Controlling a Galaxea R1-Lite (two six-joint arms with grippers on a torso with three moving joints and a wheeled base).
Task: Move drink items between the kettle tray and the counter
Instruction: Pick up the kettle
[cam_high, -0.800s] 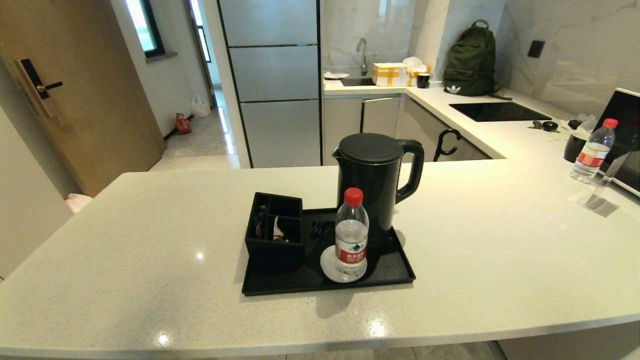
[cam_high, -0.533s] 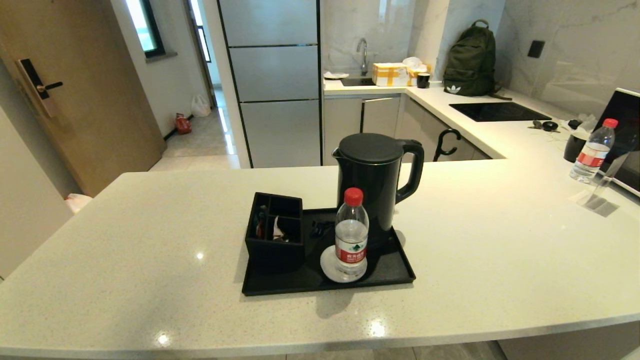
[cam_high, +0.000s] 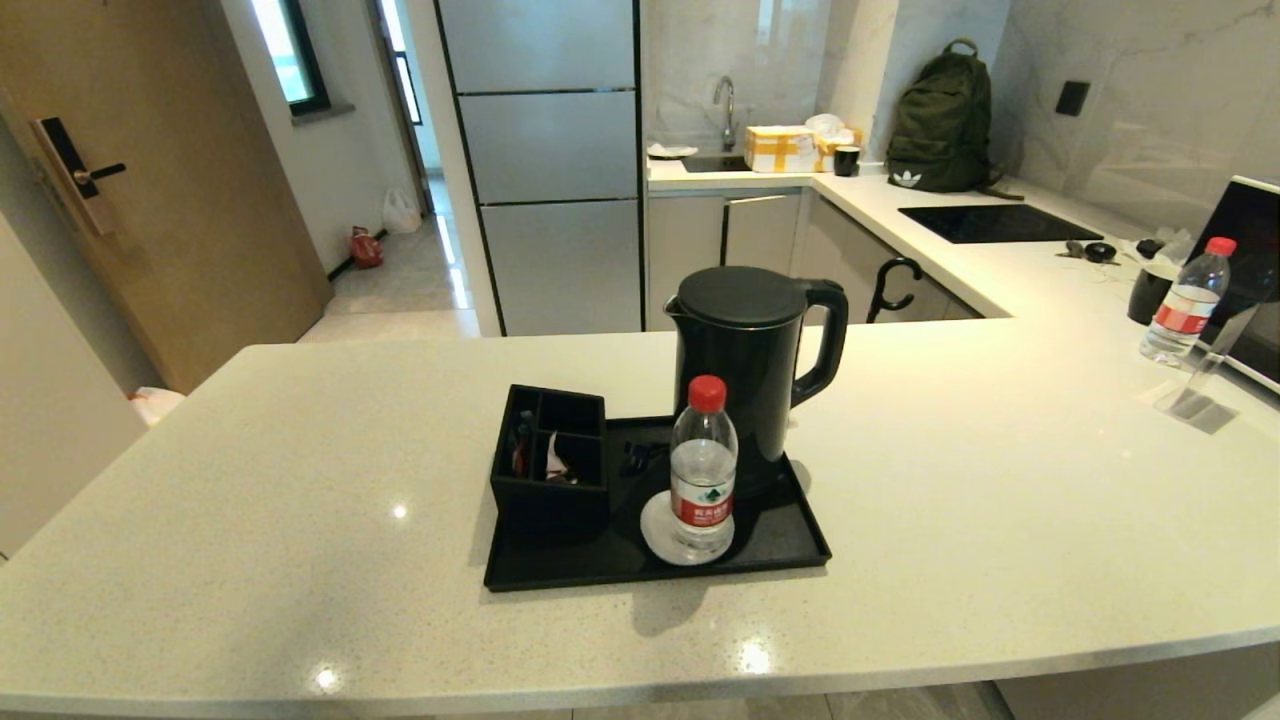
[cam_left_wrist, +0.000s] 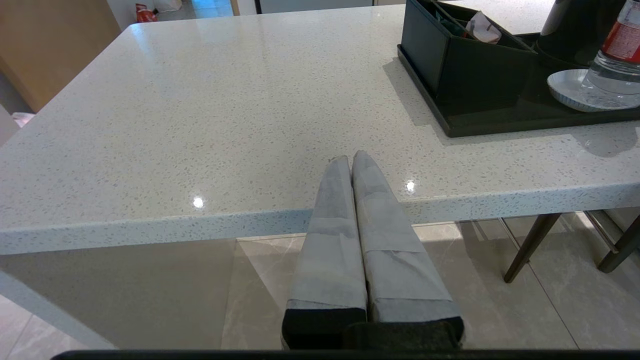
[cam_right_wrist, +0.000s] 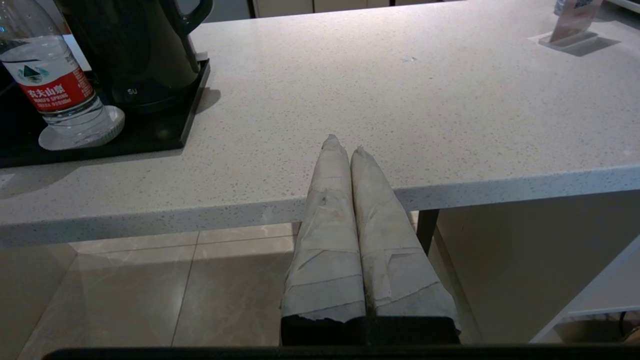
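Note:
The tall black kettle (cam_high: 752, 360) stands upright at the back right of the black tray (cam_high: 780, 545), which lies mid-counter (cam_high: 1000, 520). A pale pink sachet (cam_left_wrist: 484, 32) pokes out of the black compartmented box (cam_high: 548, 465) on the tray's left side. Neither arm shows in the head view. My left gripper (cam_left_wrist: 351, 159) is shut and empty, held before the counter's (cam_left_wrist: 200, 125) near edge, left of the tray (cam_left_wrist: 500, 125). My right gripper (cam_right_wrist: 344, 145) is likewise shut on nothing at the near edge, right of the tray (cam_right_wrist: 150, 137) and kettle (cam_right_wrist: 145, 45).
A clear water bottle with a red cap (cam_high: 703, 465) stands on a white coaster at the tray's front. Another bottle (cam_high: 1186, 300), a clear stand (cam_high: 1195, 395) and a dark screen sit at the far right. A green backpack (cam_high: 940, 120) rests on the back counter.

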